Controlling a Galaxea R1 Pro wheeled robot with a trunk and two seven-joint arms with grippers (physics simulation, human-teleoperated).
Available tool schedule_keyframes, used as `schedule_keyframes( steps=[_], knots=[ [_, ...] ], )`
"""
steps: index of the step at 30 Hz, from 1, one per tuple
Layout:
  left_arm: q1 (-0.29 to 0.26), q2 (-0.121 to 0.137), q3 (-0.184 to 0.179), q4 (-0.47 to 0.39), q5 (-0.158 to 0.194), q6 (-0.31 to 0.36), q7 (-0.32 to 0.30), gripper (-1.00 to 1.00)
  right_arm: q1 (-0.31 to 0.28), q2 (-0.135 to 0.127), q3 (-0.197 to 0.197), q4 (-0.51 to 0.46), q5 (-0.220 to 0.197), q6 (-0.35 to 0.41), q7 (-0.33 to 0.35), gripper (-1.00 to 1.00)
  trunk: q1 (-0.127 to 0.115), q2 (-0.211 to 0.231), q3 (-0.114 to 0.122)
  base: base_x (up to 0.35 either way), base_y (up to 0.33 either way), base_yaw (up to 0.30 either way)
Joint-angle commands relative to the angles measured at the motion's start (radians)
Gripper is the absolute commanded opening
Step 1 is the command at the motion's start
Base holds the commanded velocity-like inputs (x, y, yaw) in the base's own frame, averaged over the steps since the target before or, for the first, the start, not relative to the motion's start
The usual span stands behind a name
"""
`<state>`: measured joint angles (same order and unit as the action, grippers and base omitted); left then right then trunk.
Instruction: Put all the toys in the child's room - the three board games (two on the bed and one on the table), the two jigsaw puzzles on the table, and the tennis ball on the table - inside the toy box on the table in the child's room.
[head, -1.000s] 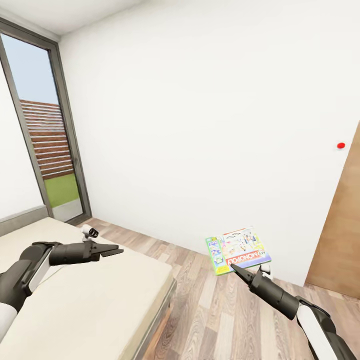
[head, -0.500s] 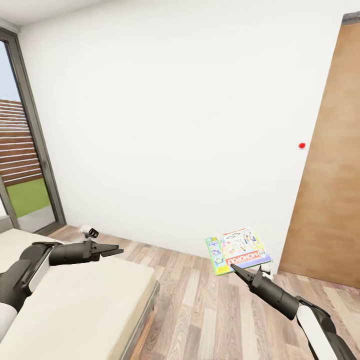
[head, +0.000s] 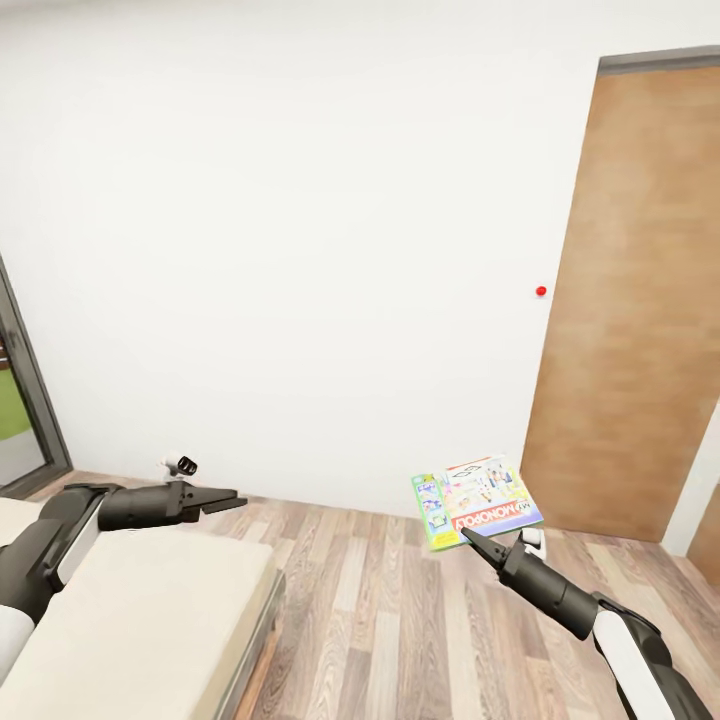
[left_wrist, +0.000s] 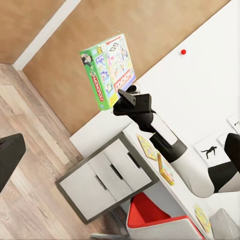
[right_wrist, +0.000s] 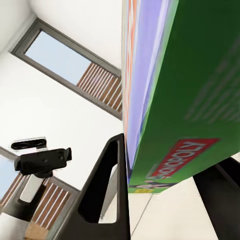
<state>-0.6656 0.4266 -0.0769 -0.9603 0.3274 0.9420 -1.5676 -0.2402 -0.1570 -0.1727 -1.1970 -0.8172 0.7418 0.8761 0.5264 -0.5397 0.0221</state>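
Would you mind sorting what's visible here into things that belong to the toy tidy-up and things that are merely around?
Job things:
Monopoly box, clamped in the right gripper
two jigsaw puzzles on the table
bed
left gripper, holding nothing

Just around:
wooden door
red wall knob
drawer unit
red seat

Place: kid's bedroom, home
Signs: bed (head: 150, 620) w/ cream mattress, brown wooden door (head: 630, 300), wood-plank floor (head: 400, 620), sports-silhouette poster (left_wrist: 210, 148)

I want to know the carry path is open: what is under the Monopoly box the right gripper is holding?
Under the held Monopoly box, clamped by the right gripper, lies bare wood-plank floor; the bed sits off to the side. The arm covers the floor directly below it.
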Motion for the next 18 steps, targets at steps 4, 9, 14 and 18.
schedule_keyframes(
  steps=[4,9,14,18],
  knots=[
    [0.000,0.001,-0.003,0.000,0.002,0.011,-0.003,1.00,-0.001,0.000,-0.001,0.000,-0.007,0.007,0.001,-1.00,-0.015,0.028,0.012,0.000,0.000,-0.281],
    [0.000,0.001,-0.003,0.000,0.002,0.011,-0.003,1.00,-0.001,0.001,-0.001,0.000,-0.007,0.007,0.001,-1.00,-0.034,0.063,0.028,0.000,0.000,-0.281],
    [0.000,0.001,-0.003,0.000,0.002,0.011,-0.003,1.00,-0.001,0.001,-0.001,0.000,-0.007,0.007,0.000,-1.00,-0.053,0.098,0.044,0.000,0.000,-0.281],
    [0.000,0.001,-0.003,0.000,0.002,0.011,-0.003,1.00,-0.001,0.001,-0.001,0.000,-0.007,0.007,0.000,-1.00,-0.069,0.126,0.056,0.000,0.000,-0.281]
  ],
)
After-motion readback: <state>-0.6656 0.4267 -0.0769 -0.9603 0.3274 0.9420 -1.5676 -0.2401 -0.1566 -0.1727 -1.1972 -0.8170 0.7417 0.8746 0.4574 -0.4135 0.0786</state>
